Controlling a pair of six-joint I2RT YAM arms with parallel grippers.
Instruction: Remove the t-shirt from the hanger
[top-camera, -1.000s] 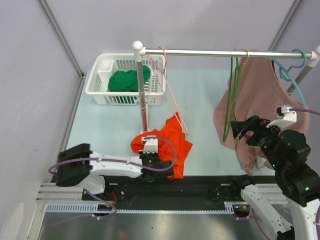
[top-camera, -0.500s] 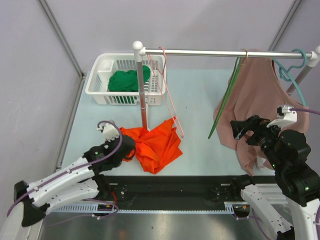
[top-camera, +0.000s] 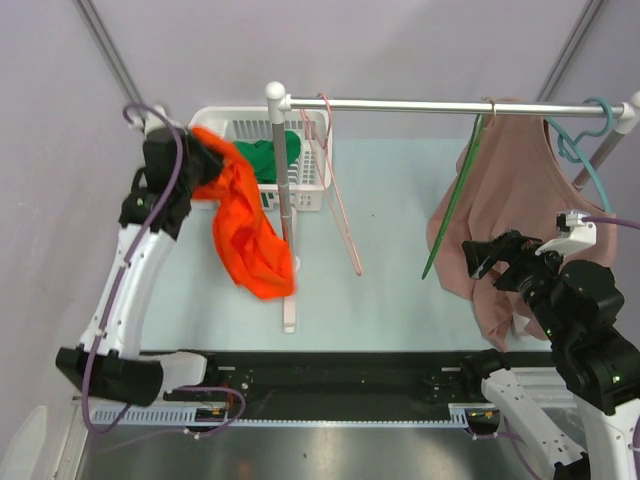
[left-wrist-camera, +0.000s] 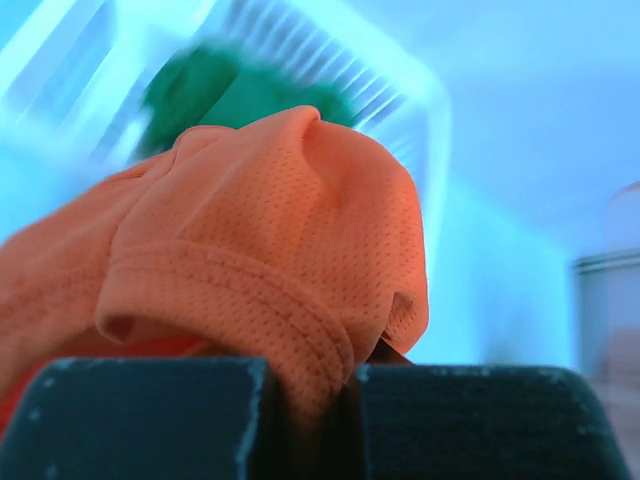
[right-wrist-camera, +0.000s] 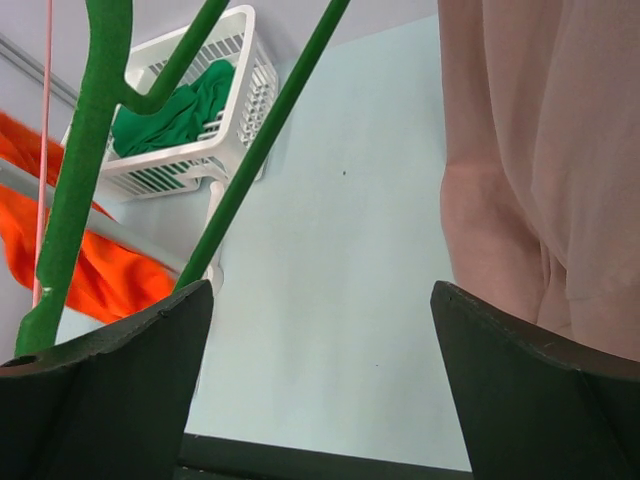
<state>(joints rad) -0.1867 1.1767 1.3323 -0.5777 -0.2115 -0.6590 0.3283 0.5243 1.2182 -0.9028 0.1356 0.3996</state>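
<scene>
In the upper left of the overhead view, the left end effector (top-camera: 188, 160) is clenched on an orange t-shirt (top-camera: 245, 235). The shirt dangles from it beside the front of a white basket (top-camera: 200, 185) holding green cloth (top-camera: 250, 160). A bare pink hanger (top-camera: 347, 238) hangs on the rail (top-camera: 420, 104), so this shirt appears already removed, and only setting it down seems left. At right, the right end effector (top-camera: 478, 258) is spread wide and empty, near a bare green hanger (top-camera: 452, 195) and a hung mauve garment (top-camera: 510, 190).
</scene>
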